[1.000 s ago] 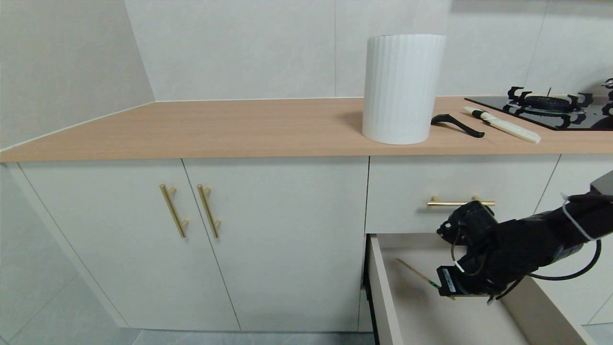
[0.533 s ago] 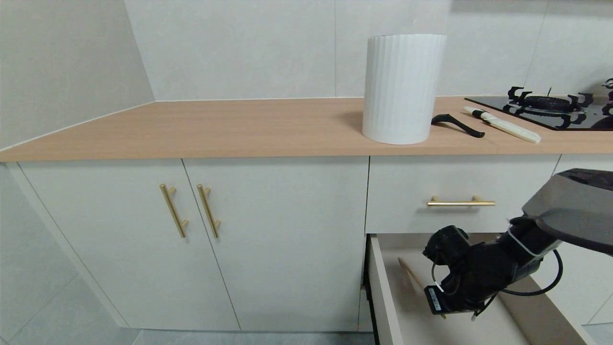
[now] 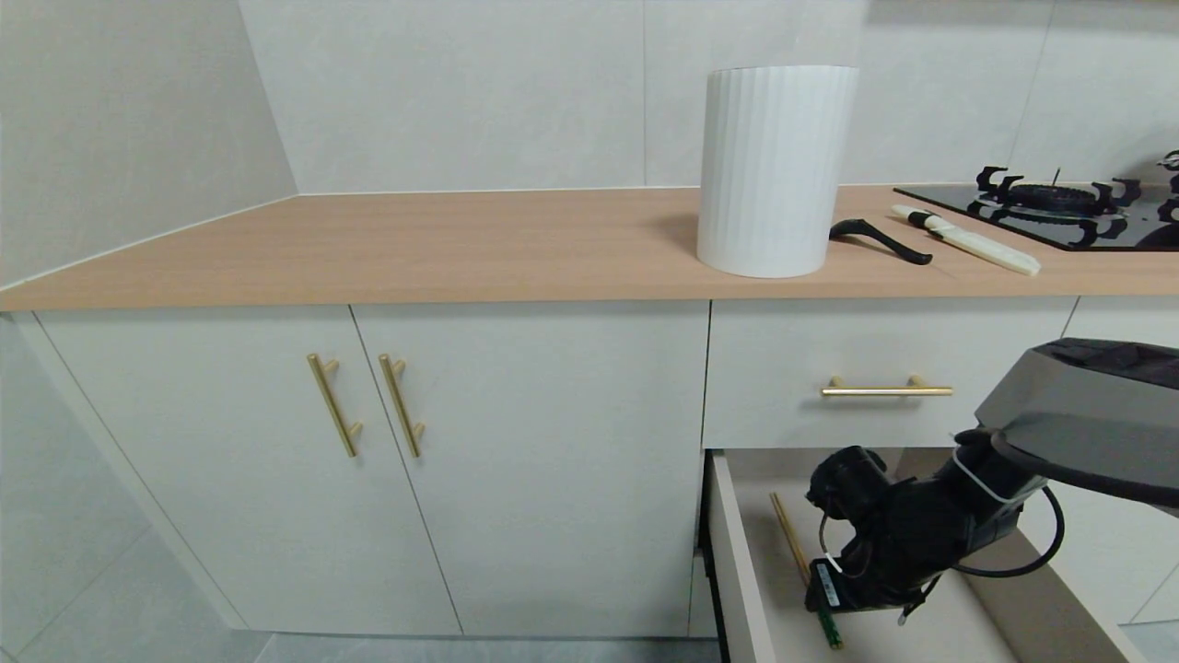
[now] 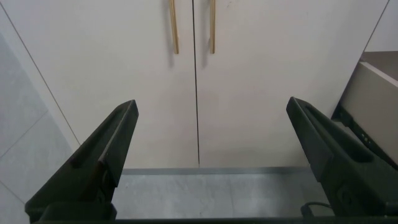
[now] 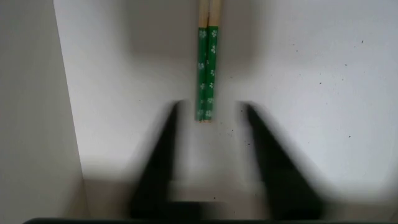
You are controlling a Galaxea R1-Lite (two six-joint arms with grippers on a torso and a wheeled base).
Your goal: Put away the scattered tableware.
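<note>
Down toward the left wall of the open drawer [image 3: 737, 571] went the right gripper [image 5: 210, 155]. It has let go, fingers spread, and the chopsticks [image 3: 787, 534] now lie flat on the drawer floor along that wall. On the worktop [image 3: 461, 249], near its front edge, stands a tall white pot [image 3: 774, 170] with a knife [image 3: 967, 241] beside it. The left gripper [image 4: 214, 165] hangs wide open before the cupboard doors [image 4: 249, 74].

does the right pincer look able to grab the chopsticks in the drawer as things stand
Probably yes. The drawer is pulled open, the chopsticks lie flat on its floor beside one wall, and the right pincer hangs open over their green ends with nothing between. That wall may crowd one finger.
</note>
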